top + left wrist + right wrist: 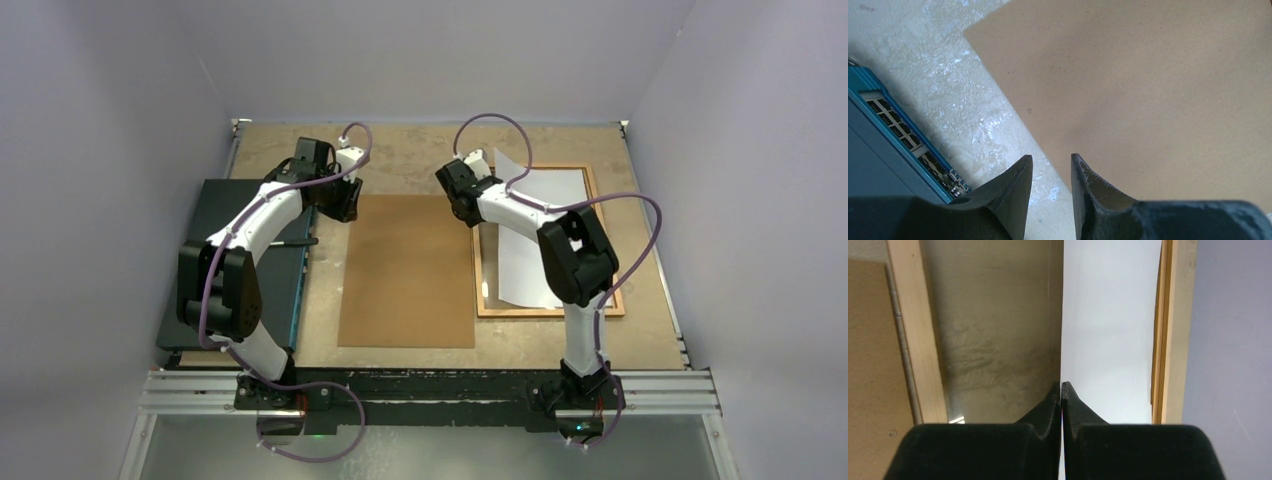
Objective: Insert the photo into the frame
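The photo [545, 230] was found lying plain white face up inside the frame [548, 312], on the right side of the table [420, 160]. Its far-left corner was seen projecting past the frame's far rail in the top view. A strip of clear pane [998, 340] was left uncovered along the frame's left rail.

The right gripper [462, 200] was located over the frame's far-left corner. In the top view its fingers were too small and dark to judge. In the right wrist view they were shown pressed together, with the photo's left edge running straight into the seam between them. The grip was therefore recorded as clamped on that edge. The same view also showed the photo reaching the frame's right rail.

A brown backing board [408, 270] was noted flat at the table's centre, just beside the frame.

The left gripper [1050, 185] was seen above the board's far-left corner. The left wrist view showed its jaws apart with nothing between them, which the top view did not resolve. That view also showed a blue rim on the dark flat box [225, 220] at the table's left side.
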Controlling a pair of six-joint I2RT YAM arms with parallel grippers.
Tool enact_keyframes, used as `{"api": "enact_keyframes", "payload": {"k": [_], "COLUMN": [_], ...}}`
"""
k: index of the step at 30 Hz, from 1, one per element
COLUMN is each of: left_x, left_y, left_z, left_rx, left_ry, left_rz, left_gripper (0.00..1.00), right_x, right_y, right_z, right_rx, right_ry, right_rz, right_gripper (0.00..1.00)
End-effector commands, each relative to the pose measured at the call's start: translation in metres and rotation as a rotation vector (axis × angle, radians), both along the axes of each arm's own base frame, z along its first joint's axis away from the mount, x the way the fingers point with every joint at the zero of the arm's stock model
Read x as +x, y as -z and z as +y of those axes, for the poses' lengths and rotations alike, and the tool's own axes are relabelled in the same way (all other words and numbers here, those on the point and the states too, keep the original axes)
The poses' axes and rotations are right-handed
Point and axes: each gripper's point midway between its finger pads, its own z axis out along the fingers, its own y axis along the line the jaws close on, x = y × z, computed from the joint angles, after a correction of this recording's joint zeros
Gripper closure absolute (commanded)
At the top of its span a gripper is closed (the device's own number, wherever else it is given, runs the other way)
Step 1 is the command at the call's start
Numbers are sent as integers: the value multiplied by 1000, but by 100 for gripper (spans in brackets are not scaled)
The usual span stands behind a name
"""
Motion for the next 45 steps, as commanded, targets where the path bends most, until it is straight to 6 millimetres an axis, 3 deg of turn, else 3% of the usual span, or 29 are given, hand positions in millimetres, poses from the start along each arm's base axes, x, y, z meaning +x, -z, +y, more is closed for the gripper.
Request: {"api": "enact_keyframes", "payload": {"k": [1, 13, 19, 22, 33, 39, 45], "left_x": [3, 2, 3, 3, 4, 4, 5], "left_y": [-9, -7, -8, -9, -14, -16, -15], "left_z": [0, -1, 0, 0, 0, 0, 1], "left_rx": [-27, -29, -25, -25, -22, -23, -19], "left_ry": [-3, 3, 1, 2, 6, 7, 0], "left_rz": [-31, -28, -31, -30, -33, -34, -32], "left_gripper": [68, 68, 65, 65, 65, 65, 66], "right_x": [5, -2, -5, -5, -10, -9, -11], "right_y": [-41, -24, -13, -15, -30, -38, -34], "right_z": [-14, -11, -5, 0, 44, 54, 79], "right_rx": [9, 24, 54, 97, 380, 450, 613], "right_ry": [42, -19, -26, -27, -120, -125, -129], "right_rz": [-101, -42, -1, -4, 20, 4, -1], "right_gripper": [100, 99, 50, 35, 12, 9, 18]}}
